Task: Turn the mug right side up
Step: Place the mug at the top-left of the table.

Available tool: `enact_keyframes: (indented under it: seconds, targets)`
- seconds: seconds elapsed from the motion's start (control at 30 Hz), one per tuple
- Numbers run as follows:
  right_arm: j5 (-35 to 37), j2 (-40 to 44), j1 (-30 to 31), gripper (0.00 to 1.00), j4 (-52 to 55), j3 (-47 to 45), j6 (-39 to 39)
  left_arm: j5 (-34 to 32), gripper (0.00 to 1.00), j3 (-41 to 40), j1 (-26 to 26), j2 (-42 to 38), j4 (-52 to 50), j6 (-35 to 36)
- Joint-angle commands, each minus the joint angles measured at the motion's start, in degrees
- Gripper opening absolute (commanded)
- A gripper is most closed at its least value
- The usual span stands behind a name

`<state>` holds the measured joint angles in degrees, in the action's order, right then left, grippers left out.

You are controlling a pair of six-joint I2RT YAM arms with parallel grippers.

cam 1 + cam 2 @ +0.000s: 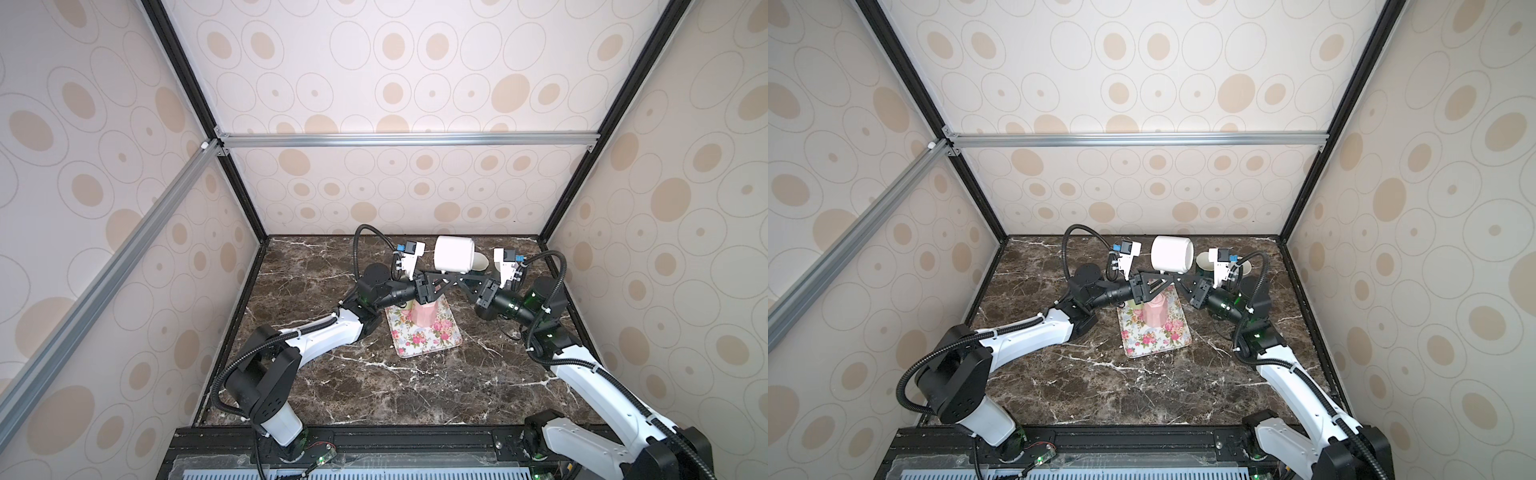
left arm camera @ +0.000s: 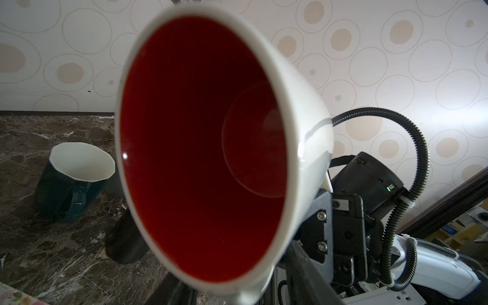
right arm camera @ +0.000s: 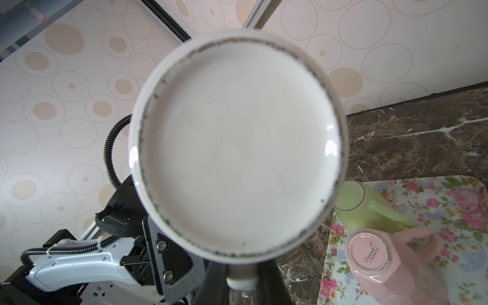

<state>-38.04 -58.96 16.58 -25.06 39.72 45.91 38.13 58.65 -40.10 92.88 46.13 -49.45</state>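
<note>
Though white outside, red-lined mug (image 1: 454, 253).

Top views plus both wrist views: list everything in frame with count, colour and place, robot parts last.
white mug: 1, white with red inside, on its side in the air above the grippers
dark green mug: 1, dark green with cream inside, upright on the tabletop at the back
pink mug: 1, pink, upside down on the tray
light green mug: 1, light green, base up on the tray beside the pink mug
tray: 1, floral, mid-tabletop
tabletop: 1, dark marble
left gripper: 1, black, under the white mug, grip unclear
right gripper: 1, black, shut on the white mug's handle
</note>
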Motion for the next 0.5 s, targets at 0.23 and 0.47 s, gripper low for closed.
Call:
enact_keyframes:
  seconds: [0.23,0.47]
  targets:
    - [-3.9,0.4,0.5,0.0,-8.9,-1.0,-2.5,1.9,0.22,3.6,0.8,0.5,1.9,-0.3]
    - [-5.7,0.4,1.2,0.0,-8.8,-0.8,-4.3,2.7,0.18,4.9,0.7,1.0,0.6,0.6]
